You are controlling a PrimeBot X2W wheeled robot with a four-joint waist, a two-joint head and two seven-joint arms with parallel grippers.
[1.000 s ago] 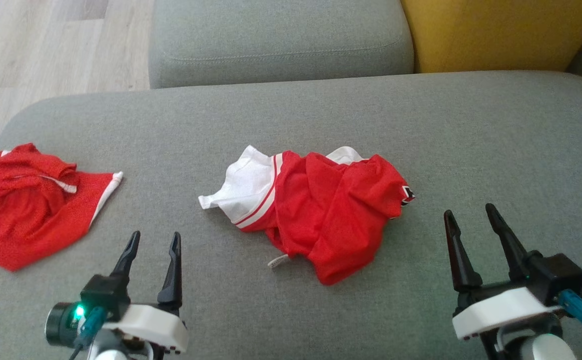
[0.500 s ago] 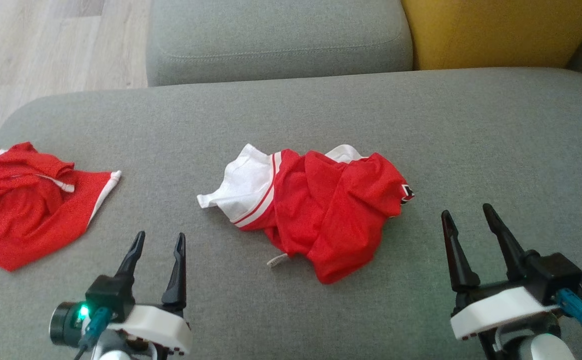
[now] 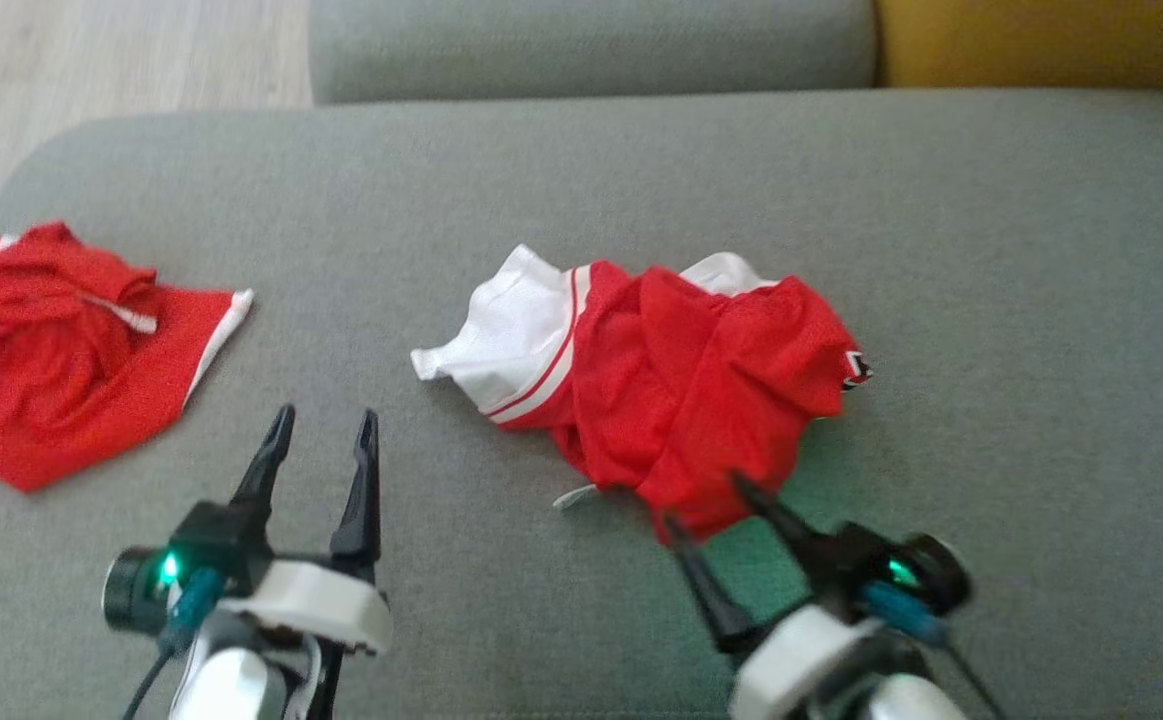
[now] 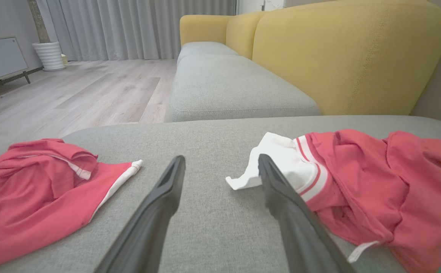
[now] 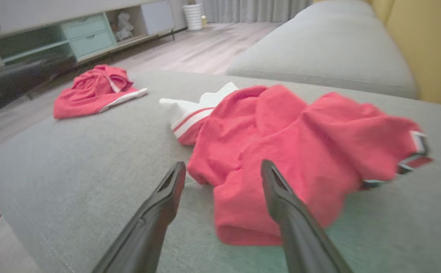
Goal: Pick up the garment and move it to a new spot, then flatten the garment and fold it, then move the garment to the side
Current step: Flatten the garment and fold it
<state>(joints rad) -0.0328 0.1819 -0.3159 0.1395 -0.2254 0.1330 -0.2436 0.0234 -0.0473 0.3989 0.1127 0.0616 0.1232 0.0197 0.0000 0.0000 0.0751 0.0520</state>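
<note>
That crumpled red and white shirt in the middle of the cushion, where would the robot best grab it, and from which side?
Probably the shirt by its bunched red fold nearest the robot, approached from the robot's side, low along the cushion. It lies thick and rounded, so fingers can straddle it; the open right gripper points straight at it.

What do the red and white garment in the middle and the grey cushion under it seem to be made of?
Red and white garment: probably a thin synthetic sports knit, matte; it crumples in soft, loose folds, though the weave is too blurred to confirm.
Grey cushion: woven upholstery fabric, matte, with a fine speckled grain across its surface.
</note>
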